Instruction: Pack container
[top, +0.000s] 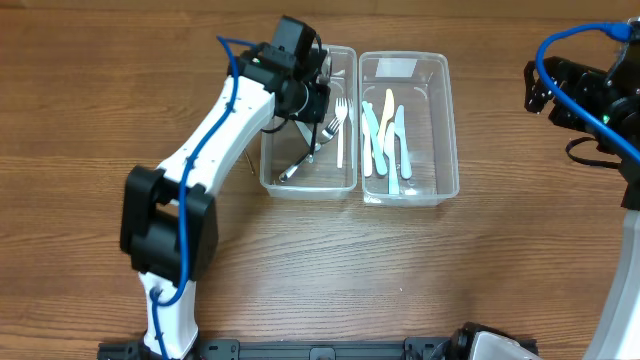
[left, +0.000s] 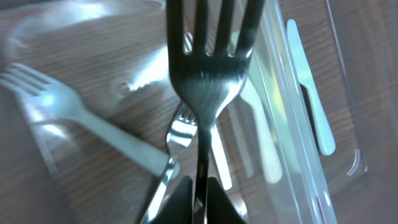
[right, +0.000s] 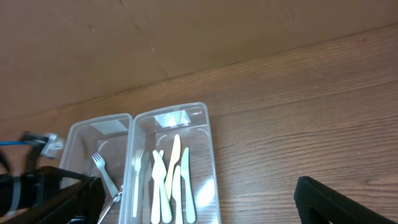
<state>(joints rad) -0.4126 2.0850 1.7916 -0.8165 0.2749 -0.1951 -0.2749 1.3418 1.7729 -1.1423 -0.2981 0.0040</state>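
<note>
My left arm (top: 215, 125), from lower left to upper centre of the overhead frame: white links, boxy black joint housings (top: 168, 222), a blue cable (top: 231, 88) along them. At the right edge, my right arm (top: 585, 95) is black and white, looped by a second blue cable (top: 541, 62). The right gripper (right: 200, 190) has matte black fingers (right: 336, 202).

Overhead cam is looking straight down on the bench (top: 480, 280). Left wrist cam is peering close into the left tub (top: 310, 188), fork (left: 202, 81) filling the frame. Right wrist cam is hanging back, catching both that and the right tub (right: 198, 140) at a slant.
</note>
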